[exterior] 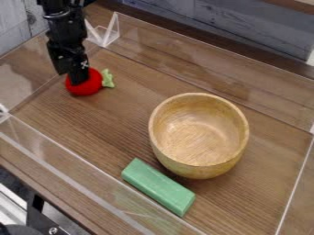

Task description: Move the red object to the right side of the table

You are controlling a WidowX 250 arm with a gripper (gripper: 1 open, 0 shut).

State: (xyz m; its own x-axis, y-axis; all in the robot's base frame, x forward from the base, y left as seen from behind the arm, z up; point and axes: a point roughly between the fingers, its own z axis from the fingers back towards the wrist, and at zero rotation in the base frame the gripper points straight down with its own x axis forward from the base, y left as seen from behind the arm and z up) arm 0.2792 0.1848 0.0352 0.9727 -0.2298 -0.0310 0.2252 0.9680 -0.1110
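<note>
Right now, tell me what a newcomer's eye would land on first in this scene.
The bright red object at the far left, with the black gripper right over it, jaws open. Next comes the large wooden bowl right of centre on the table, then the flat green block lying near the front edge.

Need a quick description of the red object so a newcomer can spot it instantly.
On the table, look to the far left corner, away from the wooden bowl. Directly under the black gripper sits the red object: small, round, bright red with a green leafy tip, unlike the flat green block.
</note>
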